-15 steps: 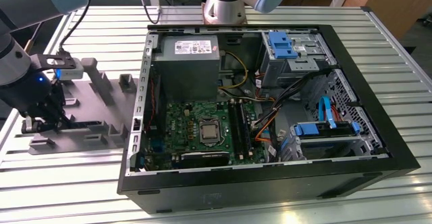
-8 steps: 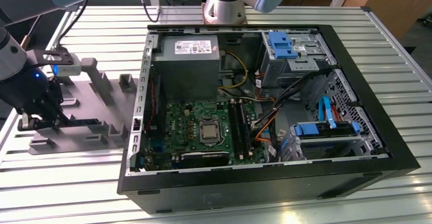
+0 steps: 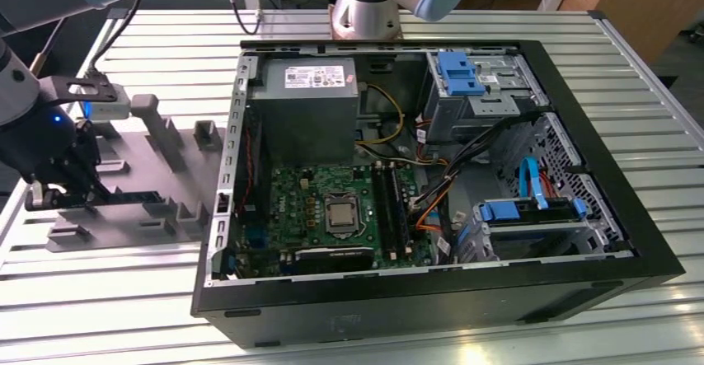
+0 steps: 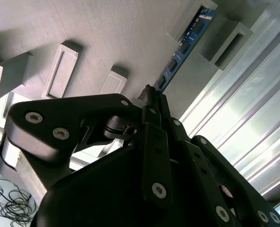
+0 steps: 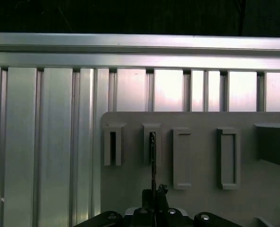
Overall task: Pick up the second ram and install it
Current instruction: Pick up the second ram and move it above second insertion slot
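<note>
In the exterior view the hand [image 3: 63, 192] hung low over the grey tray [image 3: 138, 155] at that view's left. The stick could be made out from there, as a dark strip reaching right from the fingertips. Both wrist views supplied what was missing.

In the second wrist view the hand [image 4: 151, 94] was clenched on one end of the second ram [image 4: 183, 46]. The blue board ran slantwise away from it, with black chips along its face. Its far end sat by a holder block [image 4: 229, 38] and was just inside the frame edge.

In the first wrist view the second ram [image 5: 152, 161] was seen edge-on, only a thin dark line. It led from the hand [image 5: 154, 193] into the slot of the second holder block [image 5: 151, 142]. Five blocks stood in a row there, and the fifth was cut off at the frame's edge.

One stick, one arm and one hand were visible. The tray [image 5: 203, 156] lay on the slatted metal desk [image 5: 45, 142].

Only the exterior view took in the open computer case [image 3: 440, 303], lying on its side well apart from the hand. Whether any of the long black slots [image 3: 387, 208] on its green board [image 3: 313, 188] was filled could not be told.
</note>
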Action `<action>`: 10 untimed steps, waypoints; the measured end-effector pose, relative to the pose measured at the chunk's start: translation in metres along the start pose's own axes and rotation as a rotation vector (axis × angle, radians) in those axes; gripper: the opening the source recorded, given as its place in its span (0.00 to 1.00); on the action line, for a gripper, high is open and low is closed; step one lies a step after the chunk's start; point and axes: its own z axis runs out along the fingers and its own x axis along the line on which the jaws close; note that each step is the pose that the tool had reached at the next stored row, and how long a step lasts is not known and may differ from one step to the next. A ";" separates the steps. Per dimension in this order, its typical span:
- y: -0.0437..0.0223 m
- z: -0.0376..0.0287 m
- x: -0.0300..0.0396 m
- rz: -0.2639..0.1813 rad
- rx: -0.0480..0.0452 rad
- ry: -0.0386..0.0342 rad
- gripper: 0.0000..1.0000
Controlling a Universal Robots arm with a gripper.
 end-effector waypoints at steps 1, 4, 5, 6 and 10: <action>0.0000 -0.0002 0.0000 0.000 -0.0002 0.0002 0.14; 0.0000 -0.0002 0.0000 0.000 -0.0002 0.0001 0.14; 0.0000 -0.0003 0.0000 0.000 -0.0002 0.0001 0.14; 0.0001 -0.0007 0.0000 0.000 -0.0004 0.0002 0.14; 0.0000 -0.0036 0.0000 0.000 -0.0003 0.0002 0.14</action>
